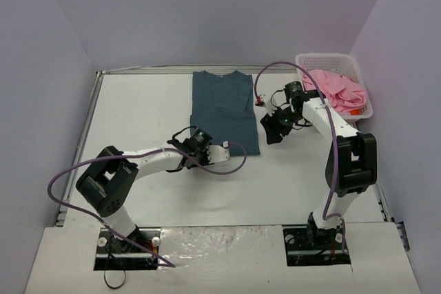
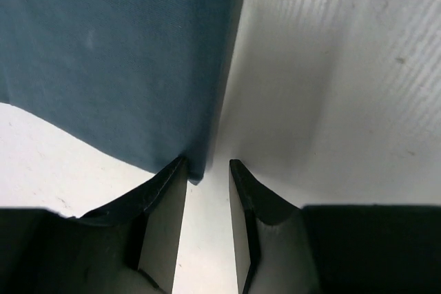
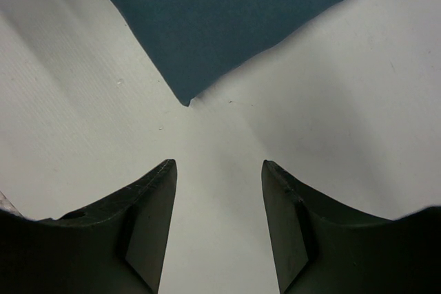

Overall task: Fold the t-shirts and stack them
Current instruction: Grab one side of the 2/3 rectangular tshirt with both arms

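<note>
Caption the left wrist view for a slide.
Left gripper, jaws open, poised at a corner of the teal t-shirt lying on the white table.

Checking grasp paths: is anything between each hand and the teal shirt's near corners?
Nothing visible. The left hand sits at one teal t-shirt corner; only bare table separates the right hand from the other.

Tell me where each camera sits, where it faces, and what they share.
Top external: above and behind the left arm and right arm, both showing, looking down on the table, teal t-shirt and pink t-shirt in its basket.
Left wrist: wrist-mounted, looking past the open left tool at a shirt corner.
Right wrist: likewise; right tool open, short of a shirt corner.
Shared: all see the teal t-shirt.
</note>
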`<act>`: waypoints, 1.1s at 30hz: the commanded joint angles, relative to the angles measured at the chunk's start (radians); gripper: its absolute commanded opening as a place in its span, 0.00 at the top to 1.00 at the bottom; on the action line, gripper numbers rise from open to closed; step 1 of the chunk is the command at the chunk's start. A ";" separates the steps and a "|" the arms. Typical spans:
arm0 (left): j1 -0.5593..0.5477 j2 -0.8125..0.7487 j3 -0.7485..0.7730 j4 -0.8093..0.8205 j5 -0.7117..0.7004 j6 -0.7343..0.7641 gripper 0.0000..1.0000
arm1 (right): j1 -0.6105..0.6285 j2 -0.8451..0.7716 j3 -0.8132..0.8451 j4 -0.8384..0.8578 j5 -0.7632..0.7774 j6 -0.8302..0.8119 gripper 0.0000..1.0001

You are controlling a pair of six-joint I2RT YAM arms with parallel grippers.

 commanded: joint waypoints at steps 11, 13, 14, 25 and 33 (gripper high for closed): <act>0.001 0.077 0.071 0.047 -0.093 -0.002 0.70 | 0.005 -0.017 0.011 -0.029 -0.013 -0.008 0.51; 0.004 0.080 0.074 0.039 -0.090 -0.005 0.71 | 0.005 -0.019 0.008 -0.029 -0.011 -0.008 0.51; 0.007 0.082 0.076 0.034 -0.088 -0.005 0.71 | 0.005 -0.020 0.007 -0.029 -0.011 -0.008 0.51; 0.042 0.031 0.120 -0.130 0.097 -0.039 0.98 | 0.005 -0.077 -0.019 -0.028 -0.023 -0.026 0.51; 0.099 0.022 0.206 -0.317 0.314 -0.028 0.98 | -0.016 -0.240 -0.164 0.002 -0.246 -0.181 0.49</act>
